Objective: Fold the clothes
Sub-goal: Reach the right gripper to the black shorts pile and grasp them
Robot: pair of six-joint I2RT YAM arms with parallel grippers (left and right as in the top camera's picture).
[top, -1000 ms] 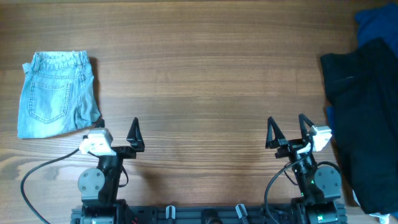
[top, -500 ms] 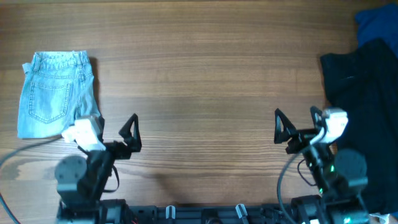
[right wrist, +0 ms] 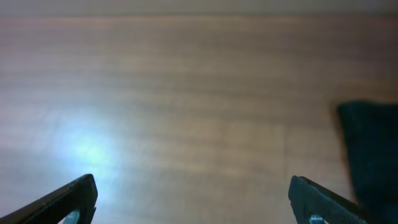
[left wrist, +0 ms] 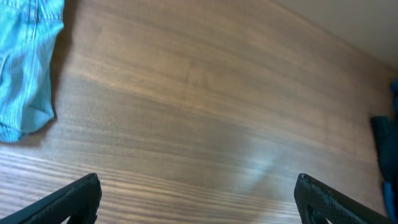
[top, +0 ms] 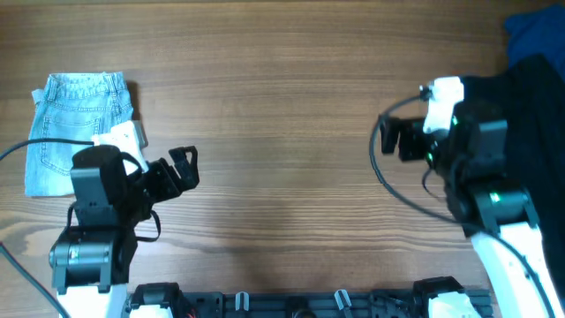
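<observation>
denim shorts [top: 75,132]: far L on the table [top: 282,79], lying flat, back pockets up. Not my target, so I leave them alone.
L gripper [top: 187,165]: just R of the denim and clear of it, pointing toward table centre. Wrist cam shows both fingers [left wrist: 74,196] spread wide with only bare wood between them. Holding nothing.
R gripper [top: 388,140]: R of centre, facing L over wood. Its arm sits over the near edge of the black cloth. Wrist cam shows the jaws wide apart, nothing held.
clothes [top: 530,177]: black garment at the far R edge of the table, partly cut off by the frame and partly hidden under the R arm. In the R wrist cam only a dark corner shows, at the R side. I can't make out waistband or leg layout from here.
blue fabric [top: 534,35]: top R corner, touching or tucked under the top of the black piece. I can't tell which.
step: approach only, as I judge it. No fold made, no grasp, and the garment isn't in the work area.
next move: R gripper prob. has to turn back toward the black edge, pinch one layer near a corner and drag it to table centre. L can take the opposite corner once it's in reach.
watch: pinch only black, or the blue may come along.
</observation>
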